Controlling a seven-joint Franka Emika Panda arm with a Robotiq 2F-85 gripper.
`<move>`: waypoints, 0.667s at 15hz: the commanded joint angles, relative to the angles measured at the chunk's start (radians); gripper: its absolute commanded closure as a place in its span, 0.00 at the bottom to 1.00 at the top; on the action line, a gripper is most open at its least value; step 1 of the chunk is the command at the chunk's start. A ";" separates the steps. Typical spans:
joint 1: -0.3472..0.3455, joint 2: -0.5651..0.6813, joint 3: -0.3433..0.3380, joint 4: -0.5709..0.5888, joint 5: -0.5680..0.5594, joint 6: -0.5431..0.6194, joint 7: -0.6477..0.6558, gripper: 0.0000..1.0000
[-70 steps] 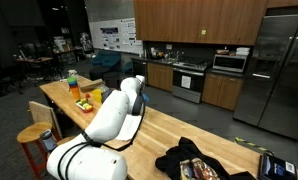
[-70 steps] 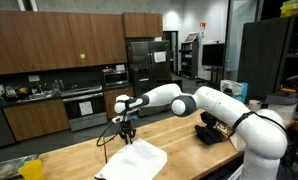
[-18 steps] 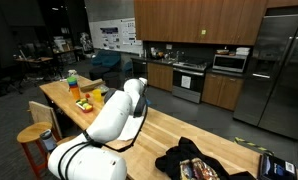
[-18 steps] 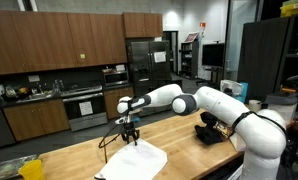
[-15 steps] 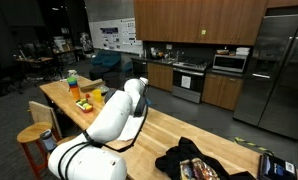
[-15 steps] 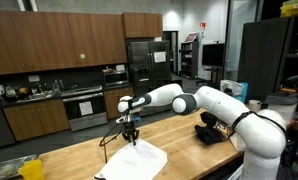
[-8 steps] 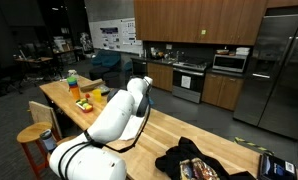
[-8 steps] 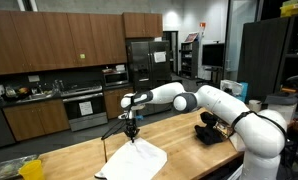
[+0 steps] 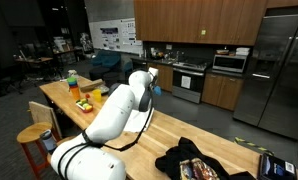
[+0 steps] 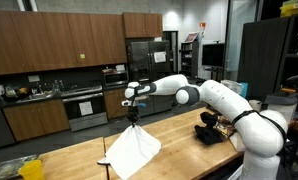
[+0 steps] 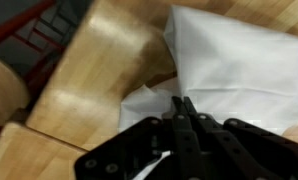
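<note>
A white cloth (image 10: 132,148) hangs from my gripper (image 10: 133,117) above the wooden table (image 10: 189,130), its lower part still draped toward the tabletop. The gripper is shut on the cloth's upper corner. In the wrist view the black fingers (image 11: 182,112) are pressed together with the white cloth (image 11: 239,65) spread beneath them over the wood. In an exterior view the white arm (image 9: 119,110) hides part of the cloth.
Bottles and cups (image 9: 81,92) stand at the far end of the table. A black bag (image 10: 211,131) lies on the table near the arm's base (image 9: 194,162). A wooden stool (image 9: 34,140) stands beside the table. Kitchen cabinets and a fridge (image 9: 274,70) line the back.
The gripper closed on the cloth where it lay flat on the table and rose, lifting one corner so the cloth now hangs.
</note>
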 commanded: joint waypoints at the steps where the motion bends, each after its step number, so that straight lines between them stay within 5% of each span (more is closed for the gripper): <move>1: -0.016 -0.204 -0.065 -0.179 -0.067 0.078 0.080 1.00; 10: -0.036 -0.625 -0.176 -0.529 -0.186 0.114 0.224 1.00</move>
